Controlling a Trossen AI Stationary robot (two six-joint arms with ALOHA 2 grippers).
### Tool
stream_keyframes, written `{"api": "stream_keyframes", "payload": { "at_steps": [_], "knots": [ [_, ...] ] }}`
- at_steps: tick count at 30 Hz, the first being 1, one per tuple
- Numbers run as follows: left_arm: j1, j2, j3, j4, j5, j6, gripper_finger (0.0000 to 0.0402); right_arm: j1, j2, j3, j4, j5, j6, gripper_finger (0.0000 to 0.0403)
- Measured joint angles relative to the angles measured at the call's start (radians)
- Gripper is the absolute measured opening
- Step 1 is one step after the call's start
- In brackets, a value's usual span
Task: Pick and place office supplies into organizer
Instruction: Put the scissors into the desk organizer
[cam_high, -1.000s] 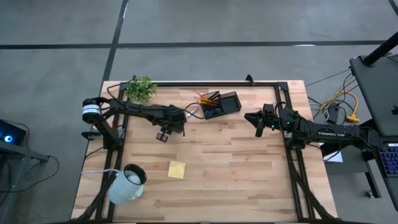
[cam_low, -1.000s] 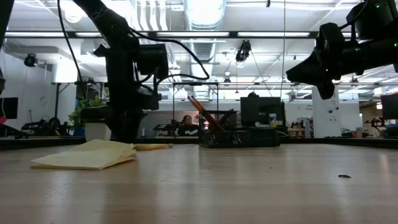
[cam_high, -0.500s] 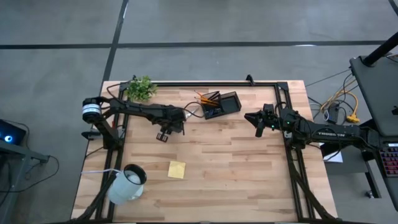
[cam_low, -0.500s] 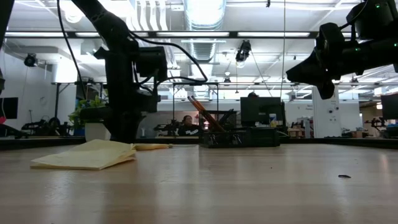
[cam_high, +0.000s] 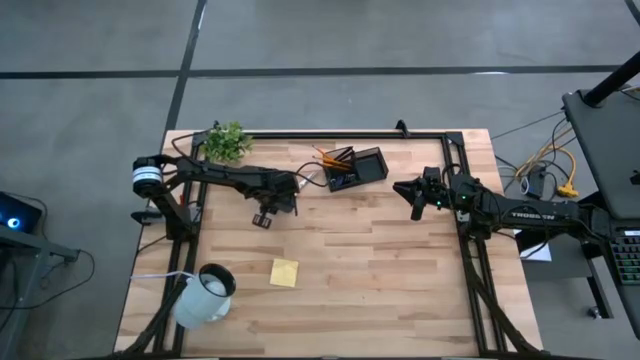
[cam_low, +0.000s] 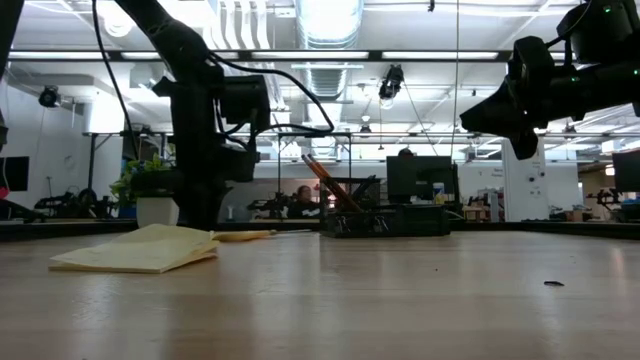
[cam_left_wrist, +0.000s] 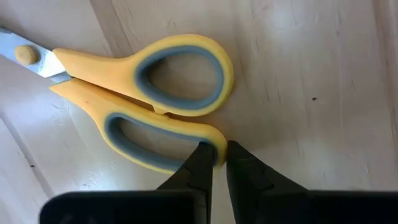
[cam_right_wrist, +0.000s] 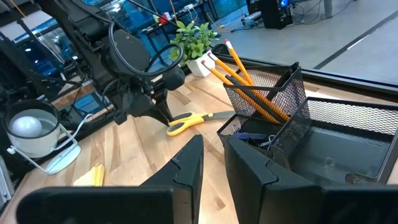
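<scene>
The left gripper (cam_left_wrist: 214, 163) pinches the scissors (cam_left_wrist: 149, 93) by a handle loop, their blade pointing toward the organizer (cam_high: 355, 168) just beyond.

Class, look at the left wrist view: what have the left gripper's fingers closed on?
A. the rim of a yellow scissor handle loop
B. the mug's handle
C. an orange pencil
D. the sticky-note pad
A: the left gripper pinches the rim of the lower handle loop of the scissors, which lie on the table.
</scene>
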Motion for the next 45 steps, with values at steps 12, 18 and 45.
{"api": "stream_keyframes", "payload": {
  "at_steps": [12,18,45],
  "knots": [
    [-0.001,-0.027,0.080,-0.071,-0.021,-0.002,0.0010,0.001,0.000,0.000,0.000,0.000,0.000,0.0057],
    [0.000,-0.063,0.115,-0.064,-0.019,-0.015,0.0008,0.000,0.000,0.000,0.000,0.000,0.000,0.0057],
    [-0.005,-0.307,0.137,-0.324,-0.051,-0.137,0.0000,0.000,-0.001,0.000,-0.001,-0.001,-0.004,0.0057]
  ]
}}
